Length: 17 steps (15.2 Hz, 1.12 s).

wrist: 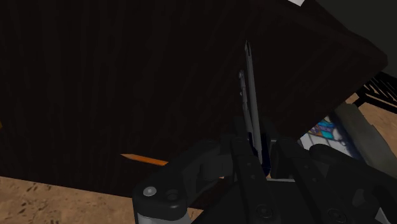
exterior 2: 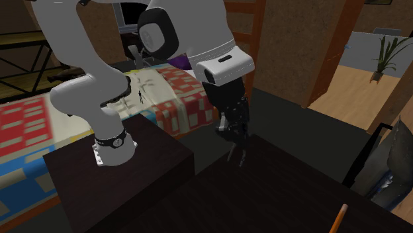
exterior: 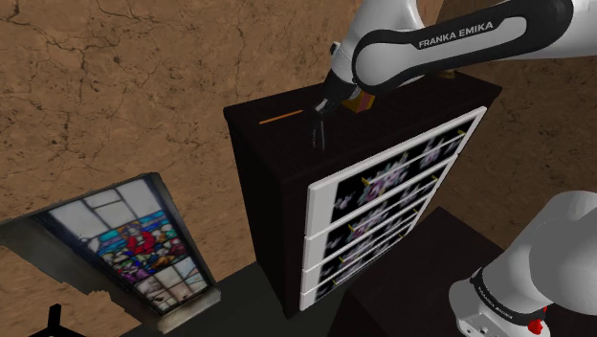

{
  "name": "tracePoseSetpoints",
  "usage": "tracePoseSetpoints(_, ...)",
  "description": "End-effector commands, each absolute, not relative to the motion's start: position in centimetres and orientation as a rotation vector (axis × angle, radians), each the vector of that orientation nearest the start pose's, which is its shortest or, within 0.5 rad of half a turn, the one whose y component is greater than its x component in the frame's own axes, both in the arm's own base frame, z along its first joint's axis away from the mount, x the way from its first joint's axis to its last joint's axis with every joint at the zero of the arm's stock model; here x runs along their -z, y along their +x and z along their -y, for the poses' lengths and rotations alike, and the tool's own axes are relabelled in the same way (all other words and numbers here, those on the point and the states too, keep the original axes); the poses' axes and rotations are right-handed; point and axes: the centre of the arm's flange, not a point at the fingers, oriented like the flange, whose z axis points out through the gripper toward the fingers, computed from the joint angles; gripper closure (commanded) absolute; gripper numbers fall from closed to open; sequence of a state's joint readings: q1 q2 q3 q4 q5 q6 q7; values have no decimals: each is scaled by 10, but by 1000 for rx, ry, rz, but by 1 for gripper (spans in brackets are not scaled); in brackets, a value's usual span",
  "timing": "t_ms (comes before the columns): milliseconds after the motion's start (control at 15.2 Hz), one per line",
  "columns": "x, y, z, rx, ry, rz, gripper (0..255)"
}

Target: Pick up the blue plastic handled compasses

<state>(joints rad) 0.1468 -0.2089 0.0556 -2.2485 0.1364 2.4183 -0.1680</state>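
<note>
Blue-handled compasses [wrist: 250, 89] sit clasped in the claw [wrist: 259, 159].

Home bedroom, patchwork-quilted bed [exterior 2: 182, 99], dark chest of drawers [exterior: 273, 211], potted plant [exterior 2: 390, 49]

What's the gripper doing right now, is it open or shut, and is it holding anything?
Gripper: shut, holding the compasses between its fingers.
</note>
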Motion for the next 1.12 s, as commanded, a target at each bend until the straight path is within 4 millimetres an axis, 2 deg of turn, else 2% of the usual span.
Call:
tracePoseSetpoints(0,-492,506,-106,569,-2954,426,255)
tracePoseSetpoints(132,-492,505,-105,569,-2954,426,255)
tracePoseSetpoints(1056,-566,505,-105,569,-2954,426,255)
